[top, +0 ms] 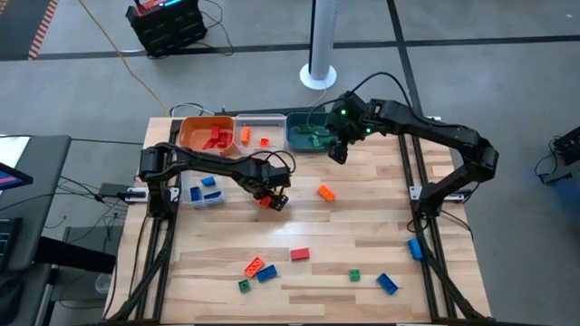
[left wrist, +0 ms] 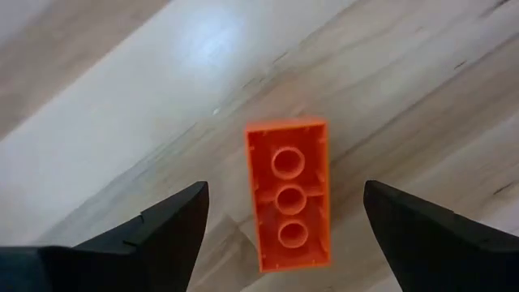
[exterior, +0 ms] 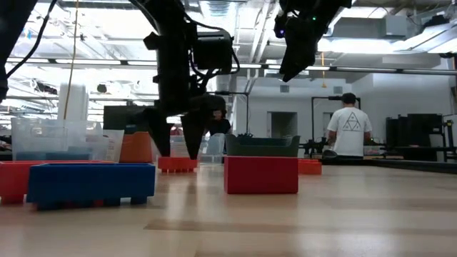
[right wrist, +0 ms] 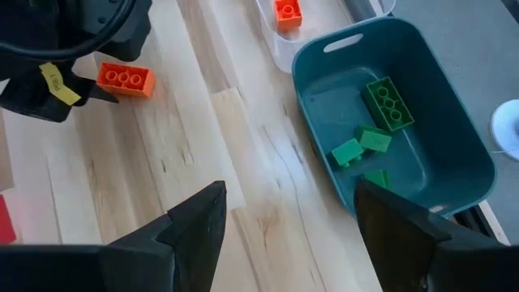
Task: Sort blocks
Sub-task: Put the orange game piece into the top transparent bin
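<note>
An orange block lies on the table with its hollow underside up. My left gripper points down over it, open, with one finger on each long side and a gap to both. The low view shows the fingers just above the table, around the block. My right gripper hangs open and empty, high beside the teal bin, which holds green blocks. More blocks lie loose near the front: red, orange, blue and green.
Along the far edge stand an orange bin with red blocks and a clear bin with orange ones. A small clear bin with blue blocks sits at the left. Another orange block lies mid-table. A person stands in the room behind.
</note>
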